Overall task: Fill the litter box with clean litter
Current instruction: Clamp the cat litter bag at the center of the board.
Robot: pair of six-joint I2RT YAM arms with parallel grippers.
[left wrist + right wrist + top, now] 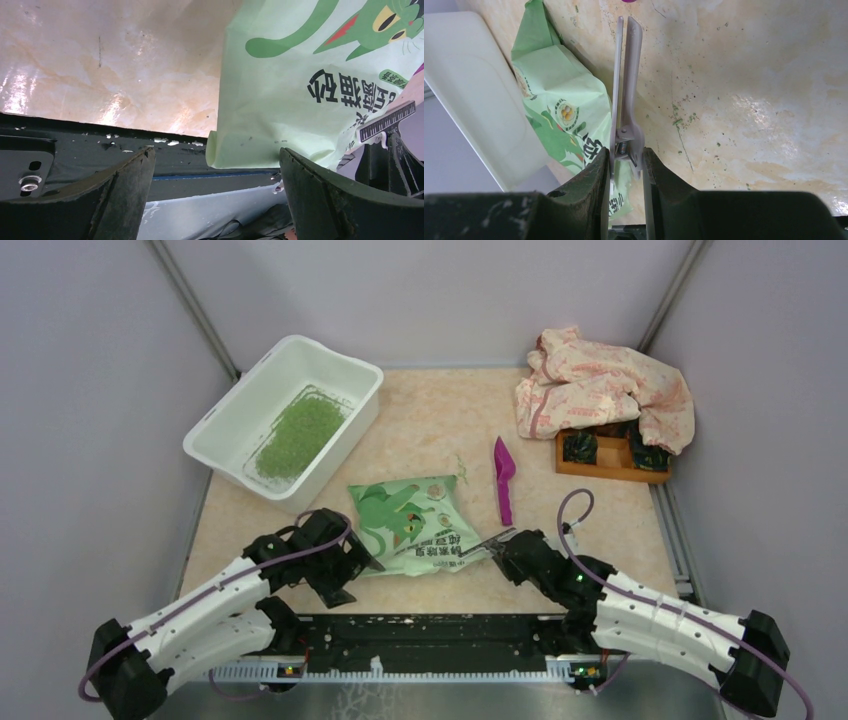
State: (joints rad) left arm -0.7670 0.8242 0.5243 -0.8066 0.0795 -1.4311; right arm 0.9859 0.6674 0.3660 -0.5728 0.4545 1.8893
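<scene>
The left fingers (pixel 120 195) are nearest and stand spread wide. The near left corner of the bag (pixel 415 525) is just ahead of the gap and touches neither finger. That corner lies by the dark strip (pixel 100 145) at the near edge of the surface (pixel 440 420), so a low approach could scrape the strip. Closing on the thin corner alone could let the limp bag sag and twist when lifted.

The right fingers (pixel 584 185) pinch a grey clip (pixel 626 75) at its spring end, with its long arms pointing far. Held so close to one end, it may pivot or slip. I cannot tell whether the bag's mouth is open. If it is, a tilt here would spill onto the surface, where stray green grains (pixel 679 117) lie. The purple scoop (pixel 503 478) lies just right of the bag's far corner, and a swinging clip or a dragged bag could knock it.

Farther on, bare surface separates the bag from the box (pixel 285 415). The box sits far left, close to the left wall (pixel 100 390), with a patch of litter (pixel 298 435) on its floor. Its left side is tight, so a pour is safer from the right, and a bump on the rim could shove it. The tray (pixel 610 455) and cloth (pixel 600 390) at far right are well apart.
</scene>
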